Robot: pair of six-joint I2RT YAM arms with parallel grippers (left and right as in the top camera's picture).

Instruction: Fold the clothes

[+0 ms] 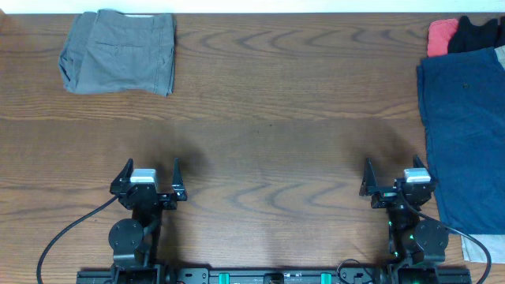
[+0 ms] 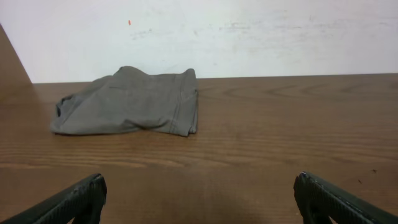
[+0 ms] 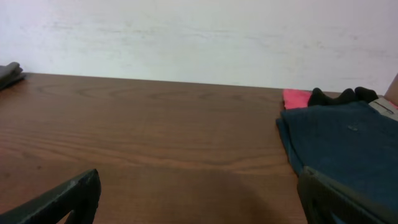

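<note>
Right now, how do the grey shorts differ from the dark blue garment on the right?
The grey shorts are folded compactly at the far left; the dark blue garment lies spread flat at the right, running out of the overhead view. The shorts cover far less table than the blue garment. Both lie on the wooden table, untouched.

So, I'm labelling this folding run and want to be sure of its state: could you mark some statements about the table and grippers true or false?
1. The grey shorts lie at the far left corner of the table. True.
2. The left gripper is shut on the shorts. False: it is open, empty and well apart from them.
3. A dark blue garment lies along the table's right edge. True.
4. The right gripper holds the blue garment. False: it is open and grips nothing.
5. A red cloth sits beside the shorts. False: it is at the far right, next to a black cloth.
</note>
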